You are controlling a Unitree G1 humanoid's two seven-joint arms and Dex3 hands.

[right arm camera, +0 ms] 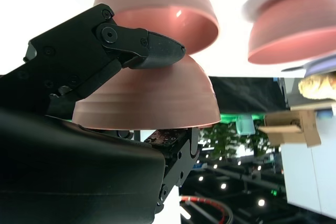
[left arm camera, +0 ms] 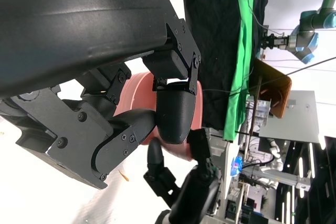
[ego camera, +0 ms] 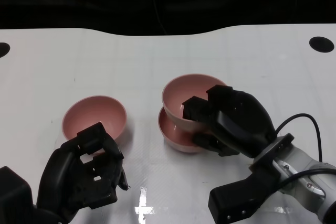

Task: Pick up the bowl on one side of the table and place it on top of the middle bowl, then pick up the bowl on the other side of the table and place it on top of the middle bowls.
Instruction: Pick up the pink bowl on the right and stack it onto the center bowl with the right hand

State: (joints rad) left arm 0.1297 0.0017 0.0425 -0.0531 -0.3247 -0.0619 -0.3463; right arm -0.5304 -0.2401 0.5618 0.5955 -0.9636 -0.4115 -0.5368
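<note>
**Right hand grips pink bowl over the middle bowl**

The right black many-fingered hand clamps the rim of a glossy pink plastic bowl: fingers reach inside the near edge, others press the outer wall. The right wrist view shows a dark fingertip lying against that bowl's ribbed side. The held bowl hangs tilted above the second pink bowl, at the table's middle; whether it touches it yet, I cannot tell.

The left black hand hangs low at the near edge of the white table, fingers curled shut, holding nothing. Just beyond its fingertips stands the third pink bowl, upright on the table, well apart from the other two.

Black round holes mark the table's far corners.
</note>
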